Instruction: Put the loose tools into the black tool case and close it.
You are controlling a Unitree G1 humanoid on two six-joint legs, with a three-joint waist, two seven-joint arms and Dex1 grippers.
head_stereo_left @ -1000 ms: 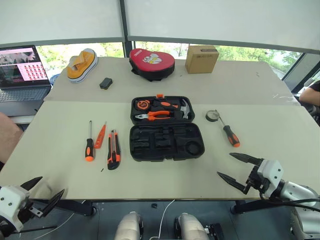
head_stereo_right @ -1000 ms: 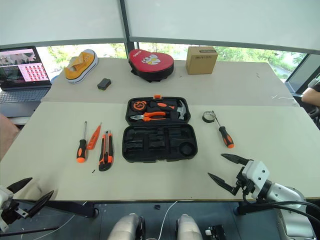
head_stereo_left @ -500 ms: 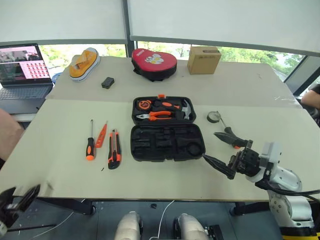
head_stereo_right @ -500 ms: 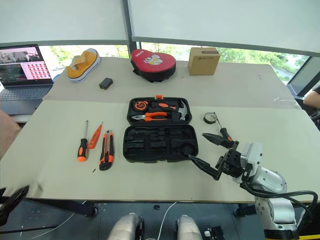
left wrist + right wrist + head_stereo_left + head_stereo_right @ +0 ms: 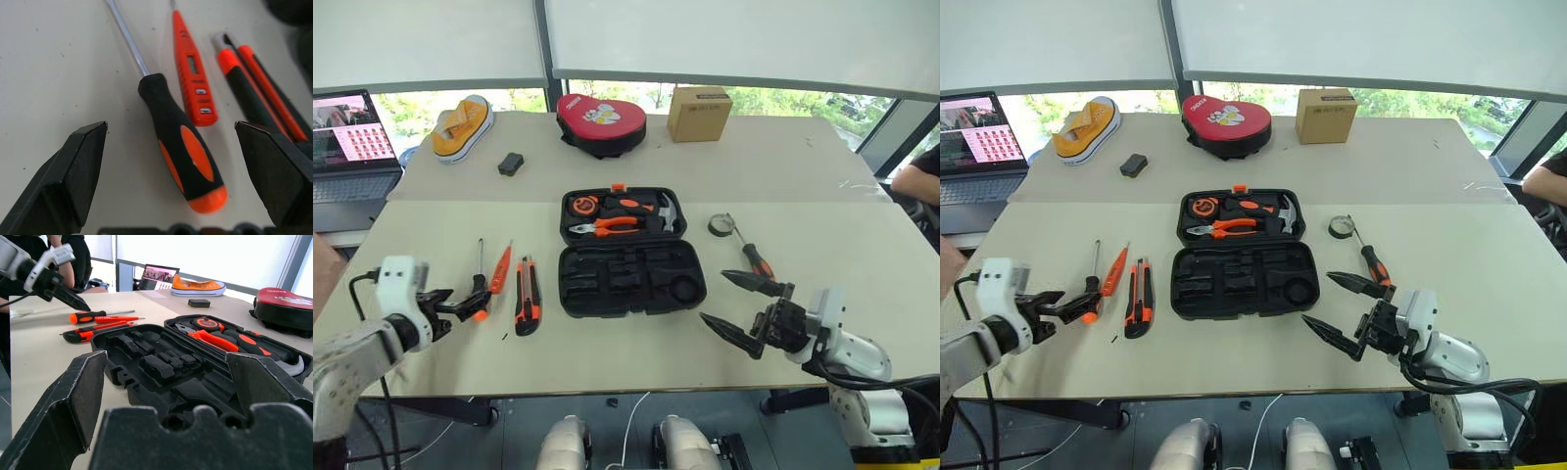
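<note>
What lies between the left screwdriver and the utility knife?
The slim orange tester screwdriver lies between the left screwdriver and the utility knife, clearest in the left wrist view.

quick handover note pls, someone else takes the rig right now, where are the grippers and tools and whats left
Left gripper: open, empty, at the handle of the left screwdriver.
Right gripper: open, empty, just right of the black tool case, pointing at it.
Case lies open at mid-table; hammer and pliers sit in its far half, the near half's recesses are empty.
Left of the case: that screwdriver, the tester screwdriver, the utility knife.
Right of it: the tape roll and second screwdriver.
Done: nothing packed. Left: all five tools in, then close the case.
</note>
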